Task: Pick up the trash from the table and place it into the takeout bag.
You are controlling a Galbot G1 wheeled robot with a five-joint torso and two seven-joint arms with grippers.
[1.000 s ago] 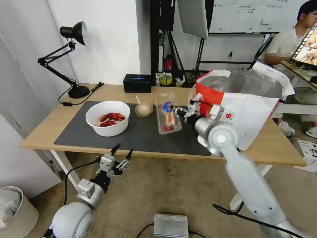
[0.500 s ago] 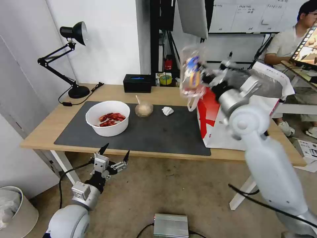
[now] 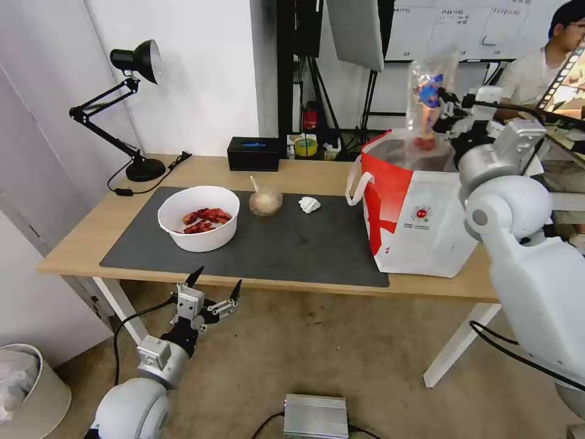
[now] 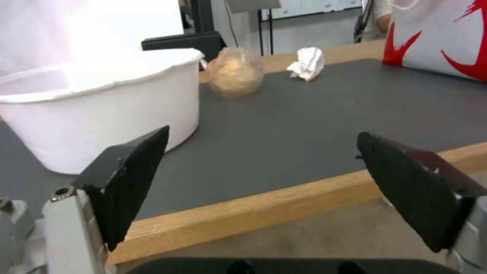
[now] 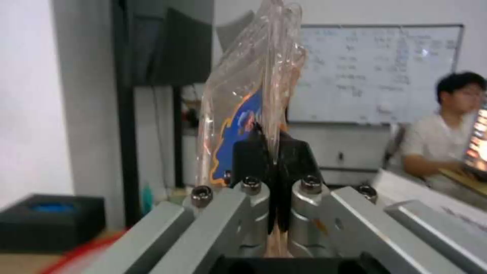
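Since the earlier frame, one clear tray (image 3: 428, 97) has been carried from beside the takeout bag (image 3: 426, 207) to above its open foil-lined mouth, pinched upright in the closed right pincer (image 3: 448, 110). Three pieces of trash are left on the surface (image 3: 292, 174) (all on one dark mat (image 3: 304, 250)): one bowl of crayfish shells (image 3: 199, 217), one sauce cup (image 3: 265, 201), one crumpled tissue (image 3: 309, 204). One desk lamp (image 3: 131, 110) is seen by the wall. The left pincer (image 3: 212, 291) is held wide below the near edge.
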